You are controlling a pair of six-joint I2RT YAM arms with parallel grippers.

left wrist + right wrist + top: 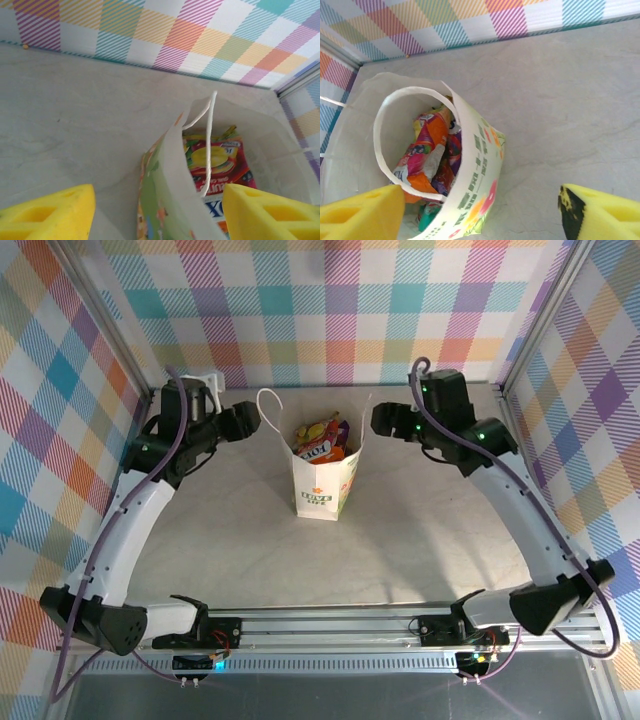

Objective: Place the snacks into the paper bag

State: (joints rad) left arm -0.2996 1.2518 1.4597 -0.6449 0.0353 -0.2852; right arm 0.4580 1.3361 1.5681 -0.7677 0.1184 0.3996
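Observation:
The white paper bag [325, 488] stands upright mid-table with its mouth open and several colourful snacks [320, 440] inside. My left gripper [252, 423] hangs just left of the bag's rim, and my right gripper [384, 421] just right of it. In the left wrist view the yellow fingers [50, 215] stand wide apart, the left gripper [157, 216] open astride the bag wall [167, 185], touching nothing. A white cord handle [207, 145] hangs over red and blue snack packets [220, 162]. The right gripper [480, 215] is open too, with the printed bag wall [475, 165] and orange-pink snacks [425, 150] below it.
Checked walls [330, 300] close in the back and both sides of the grey table [430, 540]. A metal rail [340, 620] with the arm bases runs along the near edge. Bare tabletop lies in front of the bag and beside it.

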